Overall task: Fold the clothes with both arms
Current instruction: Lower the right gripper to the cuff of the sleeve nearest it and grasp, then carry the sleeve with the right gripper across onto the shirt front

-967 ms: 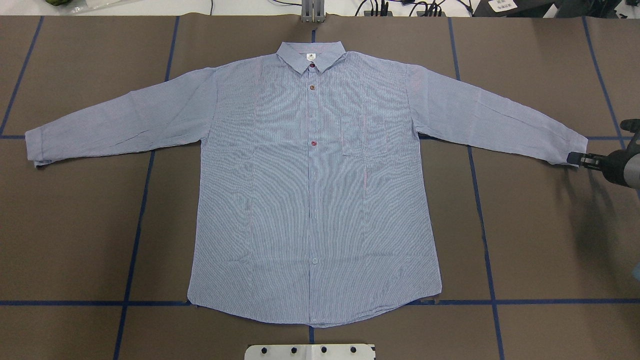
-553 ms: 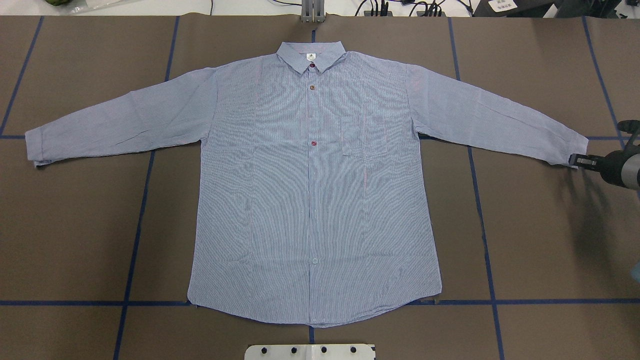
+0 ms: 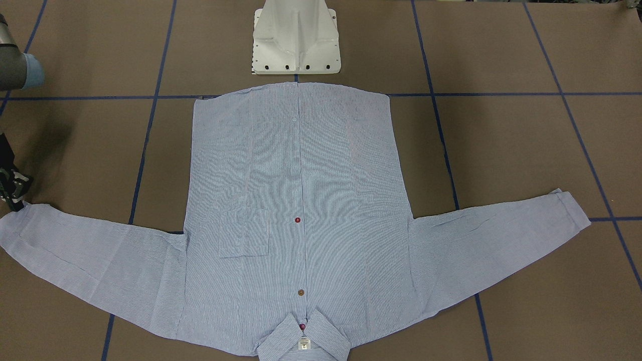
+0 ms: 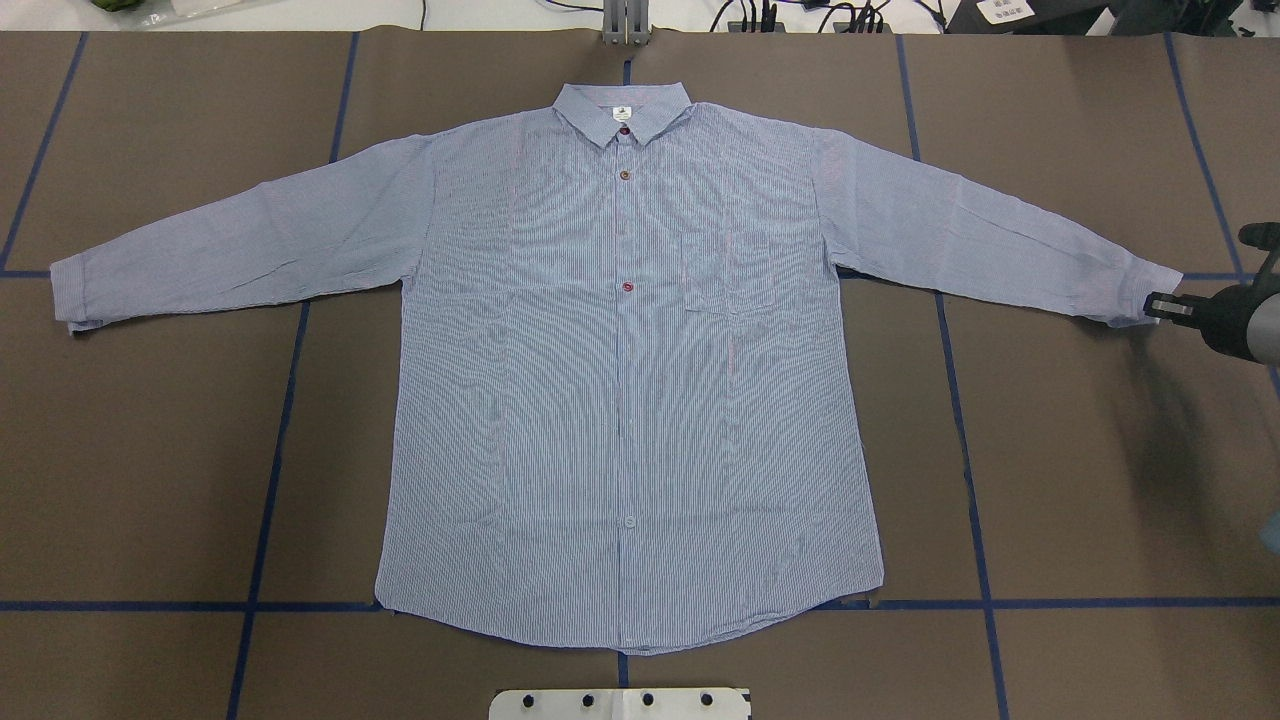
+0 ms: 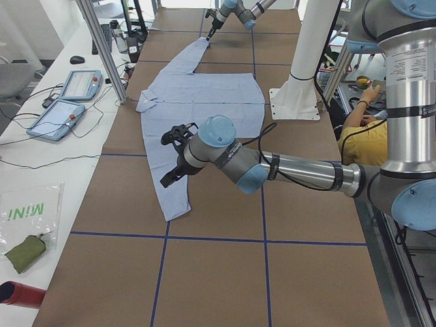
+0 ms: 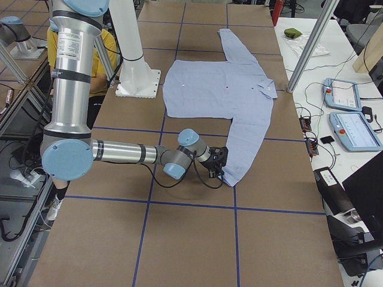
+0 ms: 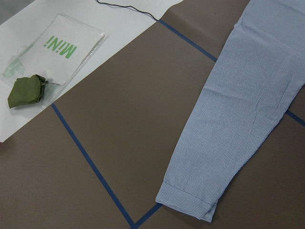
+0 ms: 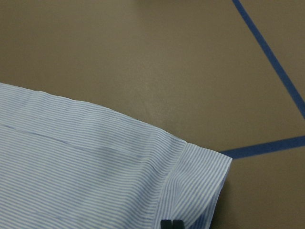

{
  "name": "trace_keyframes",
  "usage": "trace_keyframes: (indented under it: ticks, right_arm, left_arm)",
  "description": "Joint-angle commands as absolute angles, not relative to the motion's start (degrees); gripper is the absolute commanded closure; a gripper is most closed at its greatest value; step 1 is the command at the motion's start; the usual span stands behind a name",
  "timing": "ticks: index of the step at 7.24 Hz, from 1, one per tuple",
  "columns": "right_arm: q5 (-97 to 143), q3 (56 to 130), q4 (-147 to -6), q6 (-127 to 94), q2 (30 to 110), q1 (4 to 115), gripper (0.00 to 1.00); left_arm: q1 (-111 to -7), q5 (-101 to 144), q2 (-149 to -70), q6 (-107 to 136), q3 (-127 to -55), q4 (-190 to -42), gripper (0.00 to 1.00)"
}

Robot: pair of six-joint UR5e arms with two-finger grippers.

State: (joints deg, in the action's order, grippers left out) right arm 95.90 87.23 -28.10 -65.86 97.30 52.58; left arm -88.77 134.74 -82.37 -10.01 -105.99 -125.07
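The light blue striped shirt (image 4: 620, 380) lies flat and face up on the brown table, collar at the far edge, both sleeves spread out. It also shows in the front-facing view (image 3: 296, 200). My right gripper (image 4: 1155, 308) is at the end of the shirt's right-hand sleeve, shut on the corner of the cuff (image 8: 200, 176); its fingertips (image 8: 171, 224) are pressed together there. It shows at the front view's left edge (image 3: 12, 193). My left gripper (image 5: 176, 155) hovers above the other sleeve near its cuff (image 7: 190, 200); it is wide open.
The white pedestal base (image 3: 296, 40) stands at the near hem. Blue tape lines cross the table. A green pouch (image 7: 26, 90) and a plastic bag lie on the white side table. Tablets (image 5: 68, 102) and a seated person (image 5: 361, 133) are beside the table.
My right gripper has shifted slightly outward and toward the far edge with the cuff, drawing the sleeve end along. The rest of the shirt has not moved.
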Motion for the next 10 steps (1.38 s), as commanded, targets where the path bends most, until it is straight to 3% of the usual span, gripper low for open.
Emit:
trace_keyframes:
  ticks: [1,4,7,10]
  right_arm:
    - [96.8,92.3,-28.8,-65.7,96.4,55.3,1.00]
    - [96.0,91.7,-30.1,-66.6,80.9,54.9,1.00]
    - [81.1,83.0,-30.2,-73.3,59.8,44.0,1.00]
    - [64.6,82.9,-45.0,-79.9,46.9,33.7,1.00]
  left_arm:
    - [-88.8,134.7,-82.4,-10.0,-106.0,-125.1,0.00]
    - [-88.8,134.7,-82.4,-10.0,-106.0,-125.1,0.00]
    - [-88.8,134.7,-82.4,-9.9,-106.0,-125.1,0.00]
    - [-88.8,134.7,-82.4,-9.9,-105.9,-125.1,0.00]
